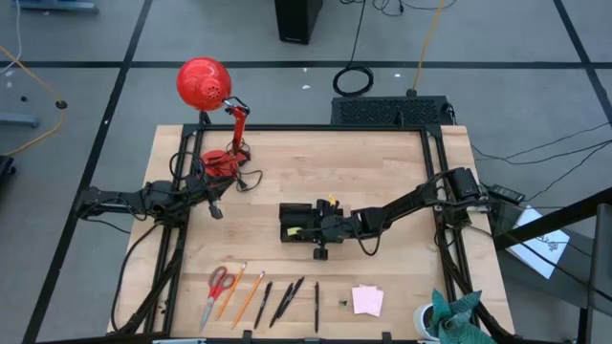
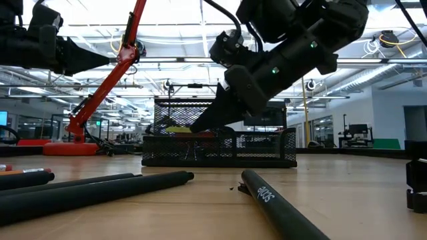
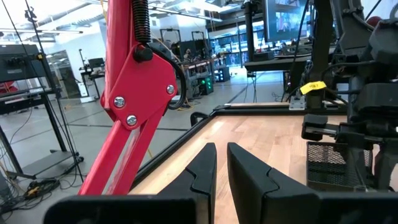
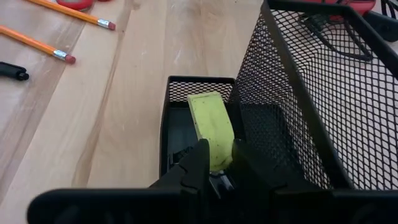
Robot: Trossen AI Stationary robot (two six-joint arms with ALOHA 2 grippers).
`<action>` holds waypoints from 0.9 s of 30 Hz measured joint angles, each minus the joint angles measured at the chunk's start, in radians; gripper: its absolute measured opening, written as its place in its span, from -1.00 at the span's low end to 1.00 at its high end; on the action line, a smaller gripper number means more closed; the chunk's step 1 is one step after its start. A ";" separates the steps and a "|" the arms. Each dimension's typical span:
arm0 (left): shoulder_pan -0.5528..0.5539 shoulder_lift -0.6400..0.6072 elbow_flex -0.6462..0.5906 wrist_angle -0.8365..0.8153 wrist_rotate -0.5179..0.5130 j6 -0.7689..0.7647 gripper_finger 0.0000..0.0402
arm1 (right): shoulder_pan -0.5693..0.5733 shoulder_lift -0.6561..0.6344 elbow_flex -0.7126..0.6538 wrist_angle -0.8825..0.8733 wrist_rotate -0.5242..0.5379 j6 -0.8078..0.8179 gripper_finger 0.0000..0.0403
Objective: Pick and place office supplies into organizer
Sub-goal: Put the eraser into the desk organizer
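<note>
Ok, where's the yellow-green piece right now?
The yellow-green piece is pinched in the right gripper, down inside a small low compartment of the organizer, beside its taller mesh section; in the high view that is mid-table.

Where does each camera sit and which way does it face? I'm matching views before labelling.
High view: overhead, looking straight down at the table; both arms show.
Low view: at tabletop height, looking across pens toward the organizer; the right arm shows.
Left wrist view: on the left arm, facing the red lamp; left gripper shows.
Right wrist view: on the right arm, looking into the organizer; right gripper pinches a yellow-green piece.
Shared: the organizer appears in all four views.
</note>
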 joint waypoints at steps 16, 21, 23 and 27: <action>0.000 0.000 0.000 0.000 0.000 0.000 -0.77 | 0.001 0.001 0.000 0.001 -0.002 0.019 -0.65; 0.000 0.000 0.000 0.000 0.000 0.000 -0.77 | 0.001 0.001 0.000 0.000 -0.003 0.043 -0.54; 0.000 0.000 0.000 0.000 0.000 0.000 -0.77 | 0.002 0.002 0.000 0.000 -0.003 0.044 -0.49; 0.000 0.000 0.000 0.000 0.000 0.000 -0.77 | 0.002 0.002 0.000 -0.001 -0.005 0.050 -0.42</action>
